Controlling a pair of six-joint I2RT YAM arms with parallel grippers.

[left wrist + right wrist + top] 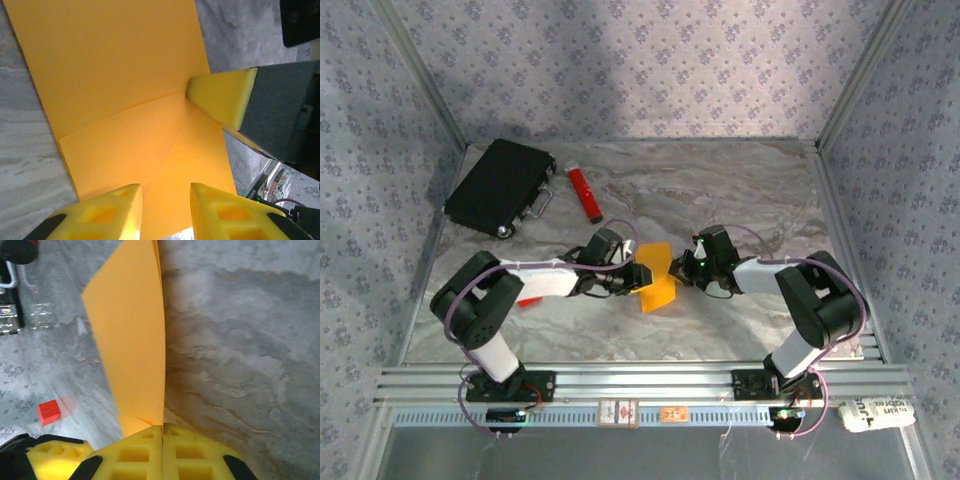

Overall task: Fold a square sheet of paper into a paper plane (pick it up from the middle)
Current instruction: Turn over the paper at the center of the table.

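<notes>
Two robot arms work at one marble table: the left arm at lower left of the overhead view and the right arm at lower right. Each carries one gripper, the left gripper and the right gripper, making two grippers and four yellow foam fingers in all. At centre frame there is one square sheet of paper, orange-yellow. The upper left holds one black case and, just right of it, one red cylinder. One small red block shows at lower left of the right wrist view. Below the metal rail along the bottom are two small tags, and at far lower right one white packet.
</notes>
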